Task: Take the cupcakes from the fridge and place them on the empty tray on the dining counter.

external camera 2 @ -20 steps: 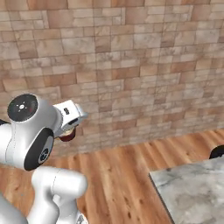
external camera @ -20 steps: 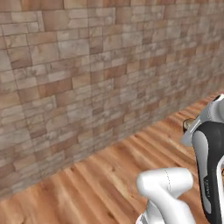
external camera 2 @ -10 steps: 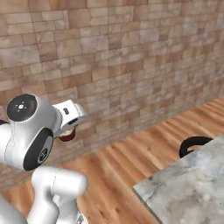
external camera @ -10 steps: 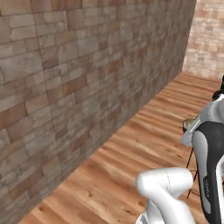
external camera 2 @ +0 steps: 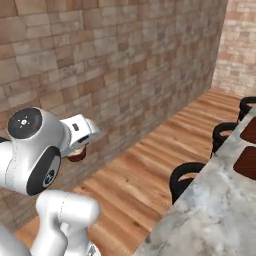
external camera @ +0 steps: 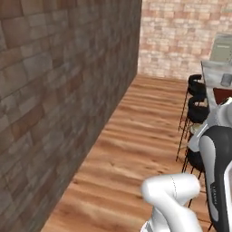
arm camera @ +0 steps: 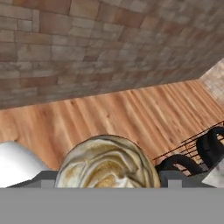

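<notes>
Cupcake carried toward the dining bench

Left base view: brick wall (external camera: 54, 90) is seen along the left, with wooden floor (external camera: 136, 136) running to the far end of the room. Black stools (external camera: 195, 108) are lined up at the right beside the near edge of the marble dining bench (external camera: 213, 72), on which a strip of a dark reddish-brown tray (external camera: 223, 95) can be made out. The white arm (external camera: 217, 172) is kept folded close to the base, presumably so the load is held steady while the base is driven.

Right base view: the gripper (external camera 2: 76, 152) is held out to the left of the scene, near the brick wall, with a small brown-based object, taken to be the cupcake (external camera 2: 76, 154), tucked under the hand. It is held high and well apart from the dining bench at the lower right, where two dark trays (external camera 2: 247, 162) lie at the far right edge. Which of them is the empty one cannot be told from here.

Hand view: the cupcake's swirled cream-and-tan top (arm camera: 107, 164) sits at the bottom, right against the hand. The grey fingers can be seen at the bottom, spread wide around the cupcake, clamped on its sides. It is held upright, probably to keep the frosting intact. Placement is judged not yet begun.
</notes>
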You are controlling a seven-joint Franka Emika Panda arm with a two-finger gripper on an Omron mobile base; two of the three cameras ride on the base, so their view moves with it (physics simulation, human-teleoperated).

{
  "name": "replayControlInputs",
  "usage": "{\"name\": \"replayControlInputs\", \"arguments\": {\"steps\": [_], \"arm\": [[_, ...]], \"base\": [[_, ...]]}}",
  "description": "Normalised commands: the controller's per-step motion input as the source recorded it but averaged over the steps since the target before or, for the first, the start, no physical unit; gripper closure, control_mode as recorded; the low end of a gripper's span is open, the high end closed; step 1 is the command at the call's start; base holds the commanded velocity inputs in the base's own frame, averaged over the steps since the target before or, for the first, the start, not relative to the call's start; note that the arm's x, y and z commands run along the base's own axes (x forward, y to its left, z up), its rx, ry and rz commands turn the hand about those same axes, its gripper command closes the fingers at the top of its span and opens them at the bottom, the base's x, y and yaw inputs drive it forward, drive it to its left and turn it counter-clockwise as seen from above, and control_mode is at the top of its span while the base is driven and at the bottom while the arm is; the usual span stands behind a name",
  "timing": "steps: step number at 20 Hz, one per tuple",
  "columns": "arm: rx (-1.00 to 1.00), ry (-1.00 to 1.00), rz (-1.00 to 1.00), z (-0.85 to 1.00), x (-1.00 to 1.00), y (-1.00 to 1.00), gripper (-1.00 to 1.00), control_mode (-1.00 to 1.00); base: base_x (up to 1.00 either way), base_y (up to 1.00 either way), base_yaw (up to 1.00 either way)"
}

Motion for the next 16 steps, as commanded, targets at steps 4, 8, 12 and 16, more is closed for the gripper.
{"name": "replayControlInputs", "arguments": {"steps": [4, 8, 12, 16], "arm": [[0.00, 0.00, 0.00, 0.00, 0.00, 0.00, 1.00, 1.00], [0.00, 0.00, 0.00, 0.00, 0.00, 0.00, 1.00, 1.00], [0.00, 0.00, 0.00, 0.00, 0.00, 0.00, 1.00, 1.00], [0.00, 0.00, 0.00, 0.00, 0.00, 0.00, 1.00, 1.00]], "base": [[1.00, 0.22, -0.46], [1.00, 0.17, -0.46], [0.96, 0.20, -0.47], [0.89, 0.14, -0.48]]}}
